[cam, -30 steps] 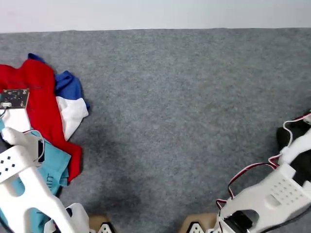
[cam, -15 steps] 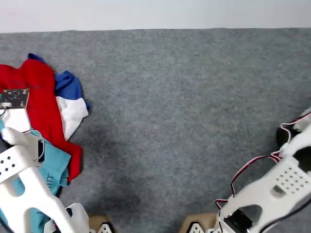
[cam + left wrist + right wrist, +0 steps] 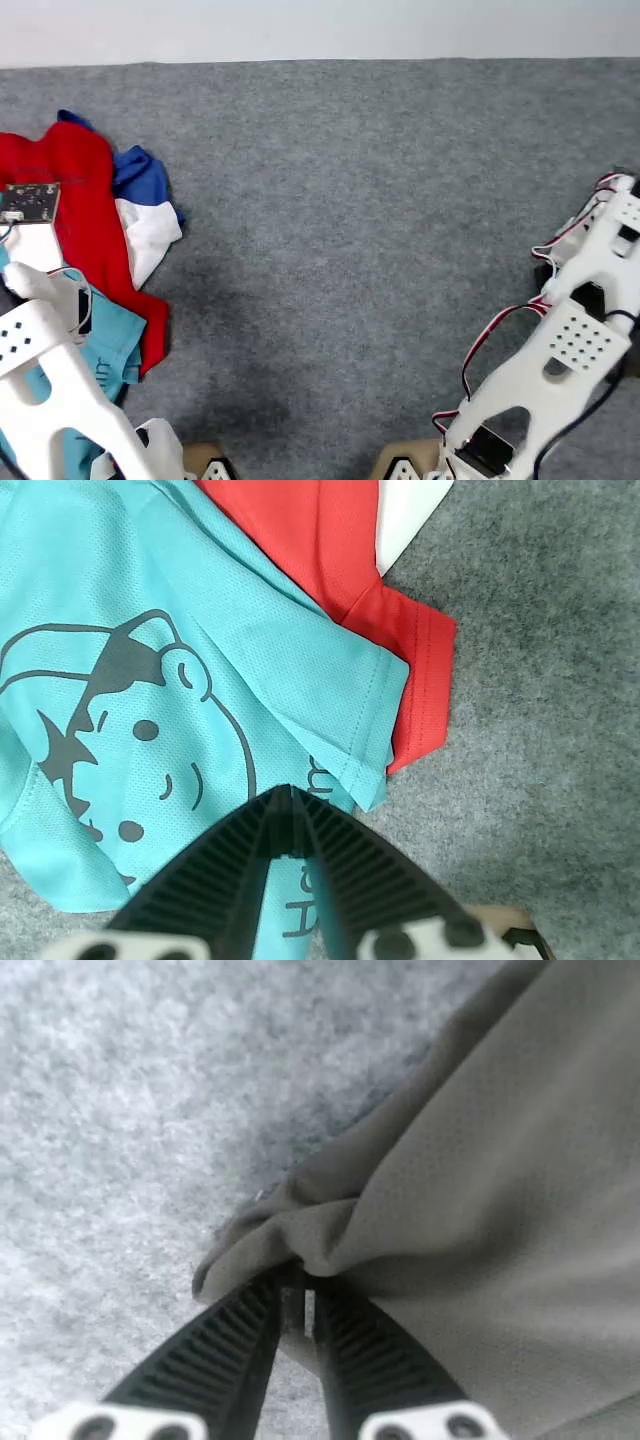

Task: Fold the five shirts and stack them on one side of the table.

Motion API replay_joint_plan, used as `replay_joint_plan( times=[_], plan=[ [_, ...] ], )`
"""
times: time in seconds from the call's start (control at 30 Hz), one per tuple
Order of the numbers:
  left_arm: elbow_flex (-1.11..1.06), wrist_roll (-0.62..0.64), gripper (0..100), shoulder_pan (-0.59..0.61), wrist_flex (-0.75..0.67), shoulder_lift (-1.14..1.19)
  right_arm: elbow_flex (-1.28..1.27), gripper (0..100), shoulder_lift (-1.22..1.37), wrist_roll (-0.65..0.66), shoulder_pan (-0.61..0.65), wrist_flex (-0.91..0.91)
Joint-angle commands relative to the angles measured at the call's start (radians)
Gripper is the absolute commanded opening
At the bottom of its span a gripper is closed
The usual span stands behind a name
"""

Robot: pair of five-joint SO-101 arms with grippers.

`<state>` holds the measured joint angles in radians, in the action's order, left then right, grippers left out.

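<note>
Teal shirt (image 3: 150,680), red shirt (image 3: 85,200) and blue-and-white shirt (image 3: 145,215) lie heaped unfolded at the table's (image 3: 380,220) left edge, my left gripper (image 3: 285,805) closed empty over the teal one, my right gripper (image 3: 297,1295) pinching a fold of the grey shirt (image 3: 480,1190) at the right edge, so I judge no folding or stack begun

The left arm (image 3: 50,390) and the right arm (image 3: 540,375) were white moulded plastic, each with a patch of small round holes. Red, white and black cables (image 3: 480,340) ran along the right one, a black circuit board (image 3: 28,203) sat on the left, and the fingers (image 3: 240,850) were ribbed black.
</note>
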<state>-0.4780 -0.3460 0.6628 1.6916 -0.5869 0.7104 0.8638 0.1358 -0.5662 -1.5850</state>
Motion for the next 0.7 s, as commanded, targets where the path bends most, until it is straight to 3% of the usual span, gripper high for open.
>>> replay_joint_plan(
  times=[0.0,0.3,0.67],
  plan=[
    [0.005,-0.006,0,-0.006,-0.023,-0.018,0.04,1.0,-0.142,0.017,-0.005,-0.016],
    [0.005,-0.006,0,-0.006,-0.025,-0.018,0.038,1.0,-0.309,0.17,-0.16,-0.025],
    [0.005,-0.003,0,-0.006,-0.021,-0.02,0.012,0.9,-0.147,0.218,-0.269,-0.188]
  ],
)
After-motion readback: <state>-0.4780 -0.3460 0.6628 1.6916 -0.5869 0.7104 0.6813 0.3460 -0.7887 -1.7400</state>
